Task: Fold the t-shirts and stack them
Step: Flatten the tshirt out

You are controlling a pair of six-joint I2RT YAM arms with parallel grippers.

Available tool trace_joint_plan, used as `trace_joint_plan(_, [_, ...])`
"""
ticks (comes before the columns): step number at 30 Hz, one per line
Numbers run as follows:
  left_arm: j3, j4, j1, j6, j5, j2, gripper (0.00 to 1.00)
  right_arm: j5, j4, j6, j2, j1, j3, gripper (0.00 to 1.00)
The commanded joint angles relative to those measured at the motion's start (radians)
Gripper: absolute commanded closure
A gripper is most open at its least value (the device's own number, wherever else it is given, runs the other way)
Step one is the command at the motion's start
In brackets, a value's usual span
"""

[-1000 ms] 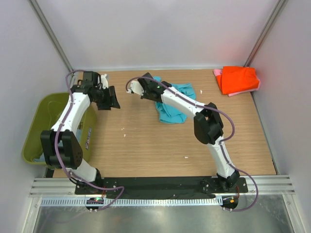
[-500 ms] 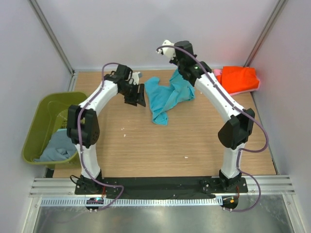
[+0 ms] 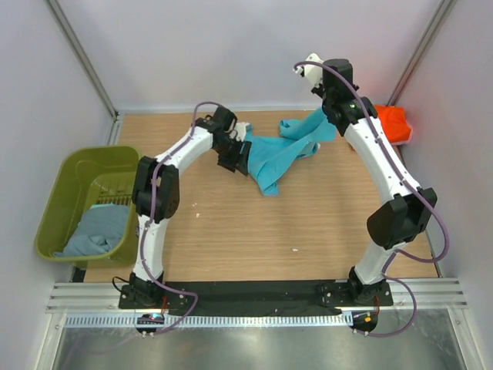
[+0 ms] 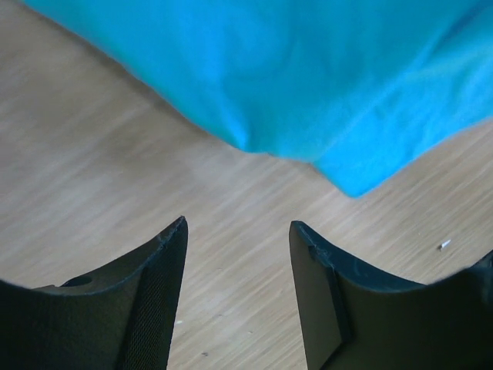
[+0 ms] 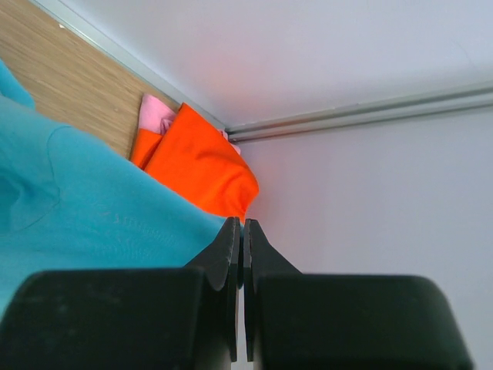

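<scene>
The turquoise t-shirt (image 3: 273, 154) lies partly on the table, its right end lifted toward the back right. My right gripper (image 3: 330, 123) is shut on its edge (image 5: 115, 223), raised above the table. My left gripper (image 3: 237, 158) is open and empty at the shirt's left edge; the turquoise cloth (image 4: 293, 77) hangs just beyond its fingertips. The orange-red shirt (image 3: 391, 122) lies folded at the back right corner, over the pink shirt (image 5: 156, 114). The grey-blue shirt (image 3: 96, 231) lies in the olive-green bin.
The olive-green bin (image 3: 73, 173) stands off the table's left edge. White walls enclose the back and sides, close behind my right gripper. Small white specks lie on the wooden table (image 3: 231, 231).
My right gripper has carried the turquoise shirt up and to the right, stretching it out. My left gripper has moved right from the bin side to the shirt's left edge.
</scene>
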Motion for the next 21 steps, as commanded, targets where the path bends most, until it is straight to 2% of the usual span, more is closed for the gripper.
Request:
trace_joint_plan(1, [-0.081, -0.012, -0.119, 0.026, 0.000, -0.115, 0.43, -0.011, -0.014, 0.036, -0.041, -0.025, 0.009, 0.99])
trace_joint_plan(5, [-0.115, -0.014, -0.263, 0.059, -0.095, -0.157, 0.43, -0.029, -0.010, 0.036, 0.011, -0.028, 0.043, 0.99])
trace_joint_plan(8, [-0.100, -0.010, -0.326, 0.070, -0.138, -0.145, 0.43, -0.048, -0.036, 0.065, 0.089, -0.020, 0.176, 0.99])
trace_joint_plan(11, [-0.043, -0.012, -0.358, 0.075, -0.199, -0.094, 0.43, -0.038, -0.027, 0.056, 0.120, -0.001, 0.259, 0.99])
trace_joint_plan(15, [0.041, -0.021, -0.366, 0.070, -0.303, 0.001, 0.43, -0.034, -0.021, 0.050, 0.112, 0.006, 0.251, 0.99])
trace_joint_plan(21, [0.067, -0.006, -0.368, 0.084, -0.357, 0.046, 0.43, -0.032, -0.024, 0.053, 0.097, 0.006, 0.244, 0.99])
